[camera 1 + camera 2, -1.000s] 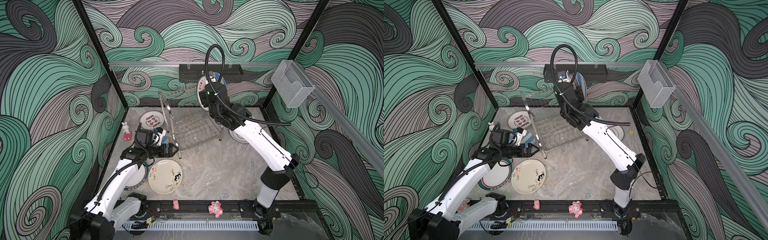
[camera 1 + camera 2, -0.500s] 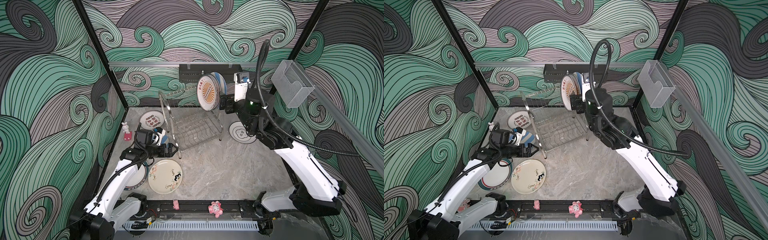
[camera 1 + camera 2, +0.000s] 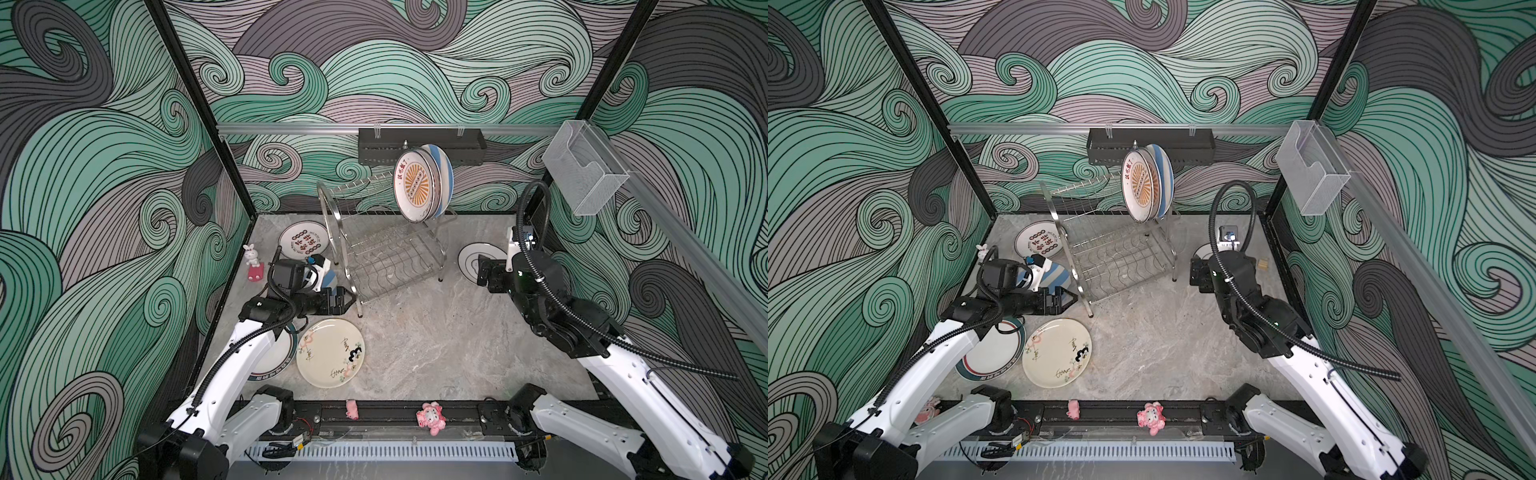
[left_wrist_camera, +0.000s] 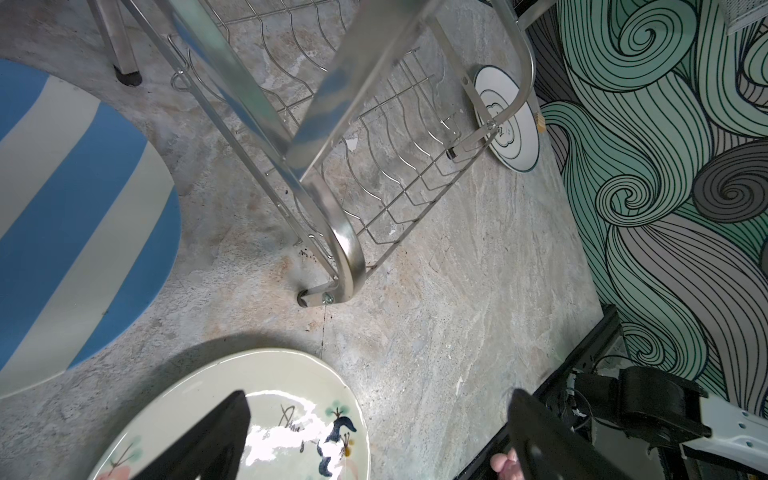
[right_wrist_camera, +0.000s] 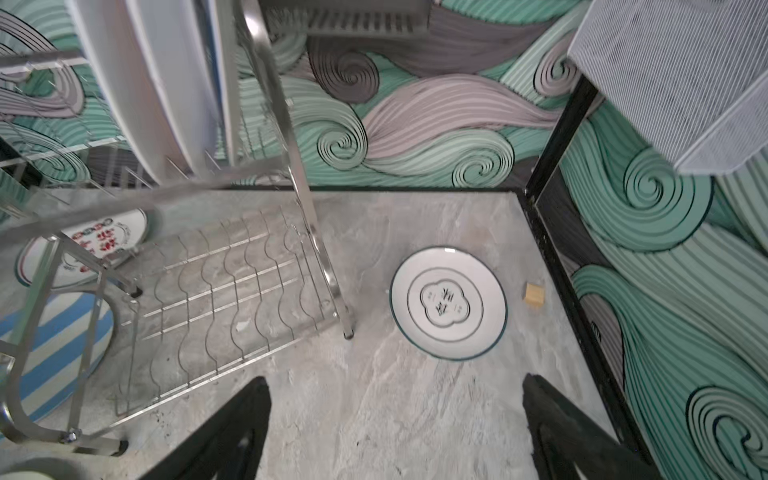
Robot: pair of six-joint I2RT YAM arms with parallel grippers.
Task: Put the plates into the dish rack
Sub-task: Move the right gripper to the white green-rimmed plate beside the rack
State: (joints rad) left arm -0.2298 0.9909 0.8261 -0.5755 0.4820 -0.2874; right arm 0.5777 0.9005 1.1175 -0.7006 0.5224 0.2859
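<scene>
The dish rack (image 3: 386,253) stands at the back middle of the table. On its upper tier stand an orange sunburst plate (image 3: 417,189) and, behind it, a blue-white striped plate (image 3: 444,178). My right gripper (image 3: 481,274) hangs open and empty right of the rack, over the cloud-outline plate (image 5: 449,302). My left gripper (image 4: 378,415) is open and empty by the rack's front left foot, above the cream plate (image 3: 330,353). Another striped plate (image 4: 75,216), a red-character plate (image 3: 303,243) and a teal-rimmed plate (image 3: 994,353) lie flat at the left.
A black perforated shelf (image 3: 419,145) hangs on the back wall and a white-grey mesh basket (image 3: 586,174) on the right wall. A bunny figurine (image 3: 251,259) stands at the left edge. Pink toys (image 3: 432,417) sit on the front rail. A small wooden block (image 5: 535,294) lies beside the cloud-outline plate.
My right arm has drawn back from the rack's upper tier, to the right and down, with its jaws opening. The sunburst plate stays standing in the rack. The left arm has not moved.
</scene>
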